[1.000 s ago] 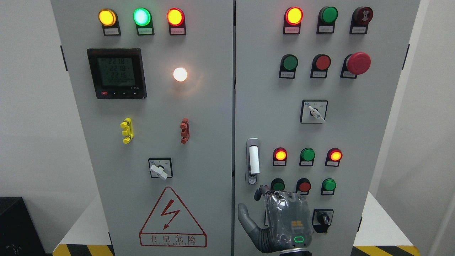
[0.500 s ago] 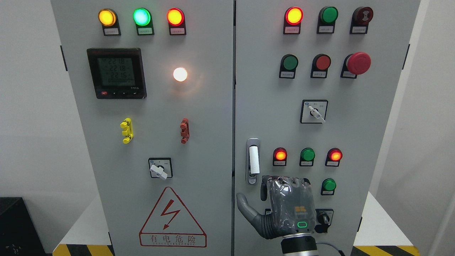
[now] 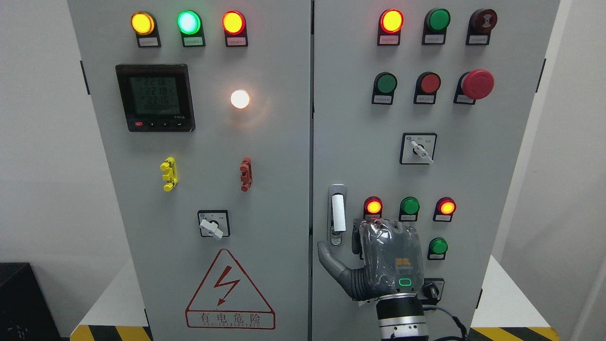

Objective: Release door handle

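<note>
The door handle (image 3: 338,214) sits low on the right door of the gray cabinet (image 3: 284,156), right next to the crack between the two doors. It's a tall silver plate w/ a white bar standing straight up & a small keyhole at the bottom. Nothing grips it.

The right hand (image 3: 378,263) comes up from the bottom edge, right of the middle. It sits just beside the handle, a bit lower & to the right. The back of the hand faces the camera. The thumb (image 3: 331,263) sticks out to the left, its tip just under the keyhole, prob. not pushing on it. The fingers (image 3: 378,226) bend toward the door at the top & hold nothing. How tight they curl is hard to tell from behind.

The hand covers two of the round buttons below the lit red light (image 3: 373,206); a green button (image 3: 438,246) peeks out at its right.

The left arm isn't in the pic.

The handle looks free, and the hand is still coming up toward it. The hand is close to lots of buttons, so it needs care not to bump one.
</note>
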Robot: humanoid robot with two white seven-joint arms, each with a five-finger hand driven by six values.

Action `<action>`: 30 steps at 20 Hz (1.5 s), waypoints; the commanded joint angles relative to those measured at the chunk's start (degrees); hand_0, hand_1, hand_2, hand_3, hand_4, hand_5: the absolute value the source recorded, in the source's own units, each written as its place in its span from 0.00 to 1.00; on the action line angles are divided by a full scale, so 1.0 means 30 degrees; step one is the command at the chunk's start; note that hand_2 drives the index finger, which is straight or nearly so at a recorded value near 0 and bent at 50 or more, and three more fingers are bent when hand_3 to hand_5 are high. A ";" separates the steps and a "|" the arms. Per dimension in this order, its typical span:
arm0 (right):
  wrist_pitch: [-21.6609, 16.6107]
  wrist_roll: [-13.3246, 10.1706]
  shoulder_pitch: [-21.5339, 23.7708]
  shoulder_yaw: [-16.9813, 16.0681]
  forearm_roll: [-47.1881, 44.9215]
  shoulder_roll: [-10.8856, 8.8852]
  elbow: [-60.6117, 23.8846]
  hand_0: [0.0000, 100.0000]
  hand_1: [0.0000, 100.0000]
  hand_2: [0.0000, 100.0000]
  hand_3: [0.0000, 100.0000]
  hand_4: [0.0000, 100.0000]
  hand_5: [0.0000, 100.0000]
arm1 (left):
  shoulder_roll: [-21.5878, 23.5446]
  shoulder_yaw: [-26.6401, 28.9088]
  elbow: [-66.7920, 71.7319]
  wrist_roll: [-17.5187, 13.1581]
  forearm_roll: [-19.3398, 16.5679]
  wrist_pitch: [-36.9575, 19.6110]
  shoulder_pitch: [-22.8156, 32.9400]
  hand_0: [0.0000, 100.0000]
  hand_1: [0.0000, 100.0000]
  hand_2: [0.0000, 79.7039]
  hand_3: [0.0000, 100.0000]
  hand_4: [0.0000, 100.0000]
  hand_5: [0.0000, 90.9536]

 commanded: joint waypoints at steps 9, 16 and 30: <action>0.0228 0.0010 -0.0843 -0.0277 -0.0054 0.0021 0.1209 0.13 0.30 0.88 1.00 1.00 0.97 | 0.0000 -0.0410 -0.0380 0.0010 0.0000 0.0005 0.0000 0.00 0.00 0.03 0.09 0.01 0.00; 0.0258 -0.0019 -0.0843 -0.0541 -0.0083 0.0021 0.1151 0.18 0.32 0.88 1.00 1.00 0.97 | 0.0000 -0.0410 -0.0380 0.0010 0.0000 0.0005 0.0000 0.00 0.00 0.03 0.09 0.01 0.00; 0.0580 -0.0048 -0.0814 -0.0775 -0.0141 0.0021 0.1092 0.26 0.32 0.88 1.00 1.00 0.97 | 0.0000 -0.0410 -0.0380 0.0010 0.0000 0.0005 0.0000 0.00 0.00 0.03 0.09 0.01 0.00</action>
